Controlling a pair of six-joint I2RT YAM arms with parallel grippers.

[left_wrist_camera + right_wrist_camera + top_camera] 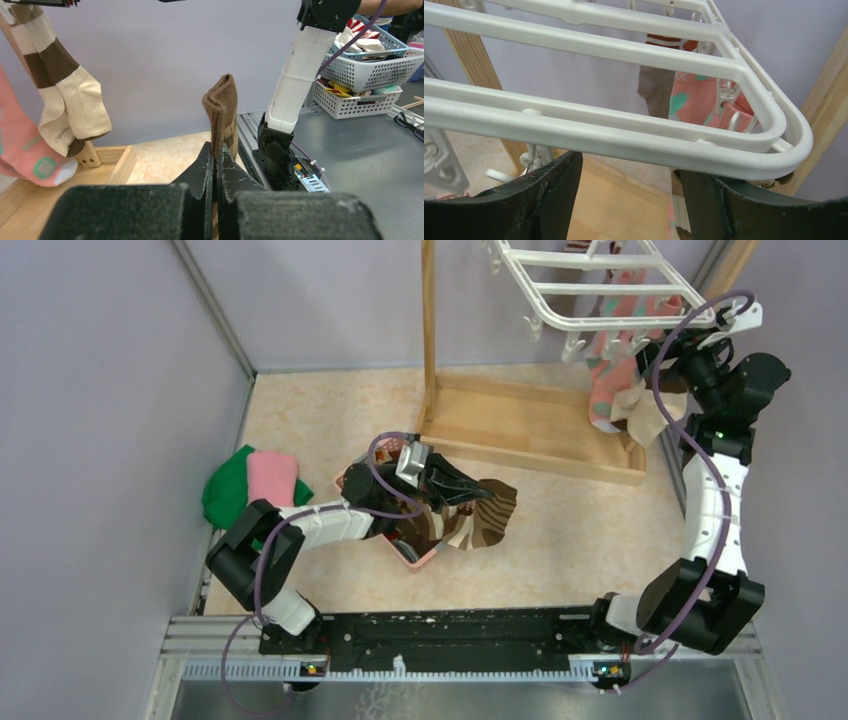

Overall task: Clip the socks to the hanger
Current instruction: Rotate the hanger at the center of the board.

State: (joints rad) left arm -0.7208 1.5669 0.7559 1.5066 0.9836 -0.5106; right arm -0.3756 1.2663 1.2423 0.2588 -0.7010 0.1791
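My left gripper (pixel 445 485) is shut on the cuff of a brown sock (pixel 222 112). That sock (pixel 488 515) hangs just above the pink basket (pixel 420 556) in mid-table. At the back right, the white hanger (pixel 600 285) is hung from the wooden stand. A pink sock (pixel 608 390) and a brown and cream striped sock (pixel 645 412) dangle from it. My right gripper (pixel 655 355) sits under the hanger's near corner (pixel 774 145). Its jaws are open with nothing between them (pixel 626 200). A white clip (pixel 531 156) hangs by its left finger.
Folded green and pink cloths (pixel 250 482) lie at the left wall. The wooden stand's base tray (pixel 530 430) and upright post (pixel 430 330) are behind the basket. White baskets (pixel 370 62) show beyond the table in the left wrist view.
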